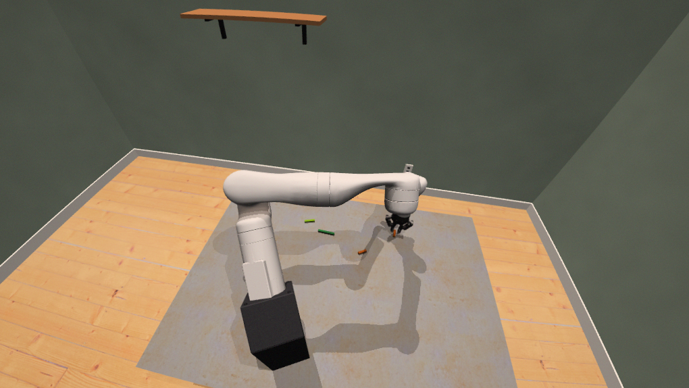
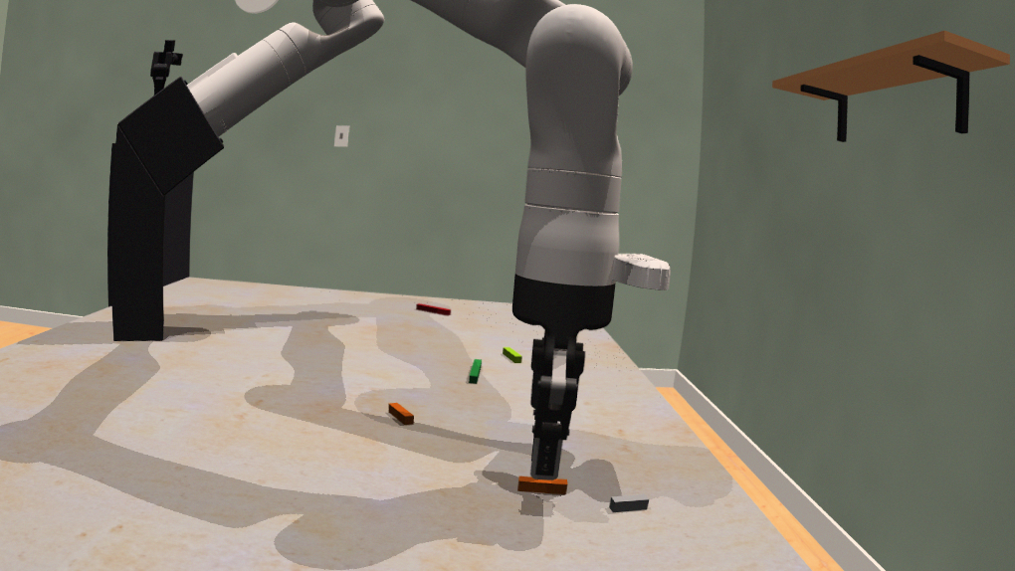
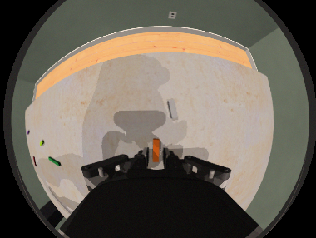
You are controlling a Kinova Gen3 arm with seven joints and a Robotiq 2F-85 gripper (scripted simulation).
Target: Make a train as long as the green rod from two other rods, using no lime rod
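Gripper lined up on the first orange rod

Black gripper (image 2: 547, 465), part-spread and pinching nothing, straddles the short orange rod (image 2: 541, 485); its orange twin (image 2: 401, 413) lies well apart, so no train exists.

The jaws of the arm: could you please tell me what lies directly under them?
An orange rod lies flat on the mat right beneath the jaws, which stand partly open around its middle. Whether they touch it cannot be seen. A grey rod lies apart, beside it.
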